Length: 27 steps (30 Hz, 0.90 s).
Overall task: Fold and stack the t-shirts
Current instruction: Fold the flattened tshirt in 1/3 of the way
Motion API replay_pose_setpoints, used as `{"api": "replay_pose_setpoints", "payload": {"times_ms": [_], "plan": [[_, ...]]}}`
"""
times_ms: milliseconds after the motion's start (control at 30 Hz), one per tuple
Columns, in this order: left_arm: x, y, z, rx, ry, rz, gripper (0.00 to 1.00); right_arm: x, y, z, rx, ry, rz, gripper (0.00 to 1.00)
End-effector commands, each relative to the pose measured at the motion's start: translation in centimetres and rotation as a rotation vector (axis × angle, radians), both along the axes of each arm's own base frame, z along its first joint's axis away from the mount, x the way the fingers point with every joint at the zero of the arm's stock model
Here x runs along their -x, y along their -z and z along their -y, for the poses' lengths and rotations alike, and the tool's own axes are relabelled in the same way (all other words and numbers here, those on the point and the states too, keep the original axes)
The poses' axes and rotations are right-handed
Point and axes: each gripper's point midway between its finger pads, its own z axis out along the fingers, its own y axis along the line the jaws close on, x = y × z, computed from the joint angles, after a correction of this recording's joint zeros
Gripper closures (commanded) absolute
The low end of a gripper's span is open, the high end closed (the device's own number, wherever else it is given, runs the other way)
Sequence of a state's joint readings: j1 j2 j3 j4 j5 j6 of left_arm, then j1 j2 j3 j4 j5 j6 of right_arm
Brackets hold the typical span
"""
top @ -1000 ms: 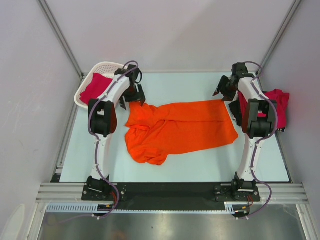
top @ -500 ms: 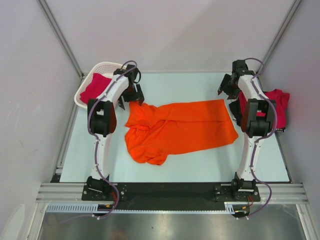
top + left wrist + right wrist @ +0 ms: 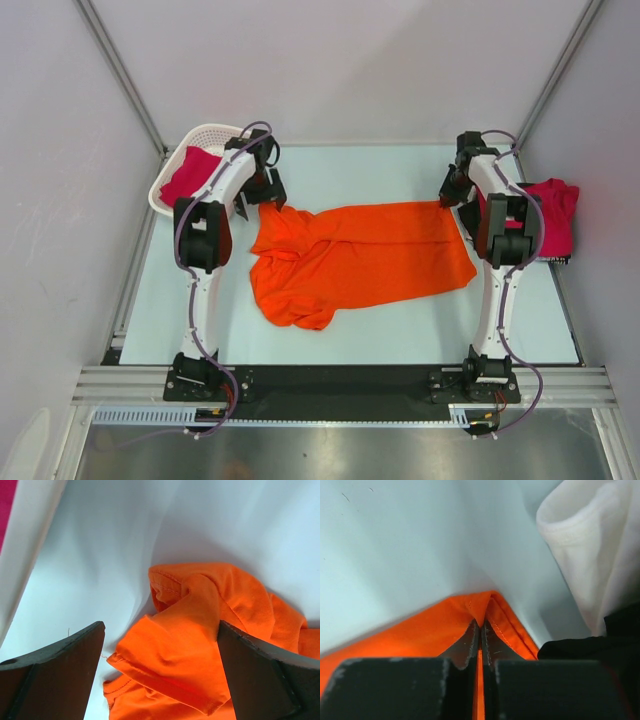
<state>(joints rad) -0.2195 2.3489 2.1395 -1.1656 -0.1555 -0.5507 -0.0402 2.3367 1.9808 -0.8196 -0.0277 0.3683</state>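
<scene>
While shut, pinches the far right corner of the orange shirt (image 3: 370,255) with the right claw (image 3: 480,626). Holds the left claw (image 3: 160,630) wide open over the shirt's bunched far left end. Shows that shirt rumpled across the table (image 3: 350,170), a red shirt (image 3: 188,178) in the basket (image 3: 215,133).

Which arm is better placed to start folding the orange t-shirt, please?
Right: the right gripper is shut on the orange t-shirt at its far corner, while the left gripper hangs open above the bunched end.
</scene>
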Motion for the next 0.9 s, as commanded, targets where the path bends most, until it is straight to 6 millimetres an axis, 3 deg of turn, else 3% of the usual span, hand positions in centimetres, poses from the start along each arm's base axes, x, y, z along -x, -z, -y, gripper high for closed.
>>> {"api": "replay_pose_setpoints", "payload": {"times_ms": [0,33,167,200,233,267,433,733,867], "plan": [[-0.1,-0.3,-0.8,-0.018,-0.039,0.007,0.03,-1.3,-1.8,-0.5,0.001,-0.008,0.053,1.00],[-0.1,-0.1,-0.8,-0.018,-0.041,0.004,0.04,-1.6,-2.2,-0.5,0.003,-0.009,0.063,1.00],[0.1,0.6,-0.7,-0.014,-0.044,-0.013,0.28,-2.2,-2.8,-0.4,0.020,-0.006,0.084,1.00],[0.0,0.7,-0.7,-0.010,-0.045,-0.012,0.45,-2.3,-3.0,-0.4,0.026,-0.005,0.090,1.00],[-0.1,0.7,-0.6,-0.009,-0.049,-0.010,0.92,-2.5,-3.2,-0.5,0.025,-0.005,0.098,1.00],[0.0,0.9,-0.6,-0.006,-0.053,-0.015,1.00,-2.6,-3.2,0.0,0.049,0.005,0.099,1.00],[0.2,1.7,-0.7,-0.016,-0.060,-0.038,1.00,-3.1,-3.4,0.2,0.073,0.020,0.117,1.00],[-0.1,2.0,-0.8,-0.024,-0.067,-0.034,1.00,-6.5,-5.3,0.5,0.072,0.039,0.222,1.00],[-0.4,1.9,-0.7,-0.021,-0.070,-0.029,1.00,-7.7,-5.3,0.5,0.062,0.052,0.263,1.00]]}}
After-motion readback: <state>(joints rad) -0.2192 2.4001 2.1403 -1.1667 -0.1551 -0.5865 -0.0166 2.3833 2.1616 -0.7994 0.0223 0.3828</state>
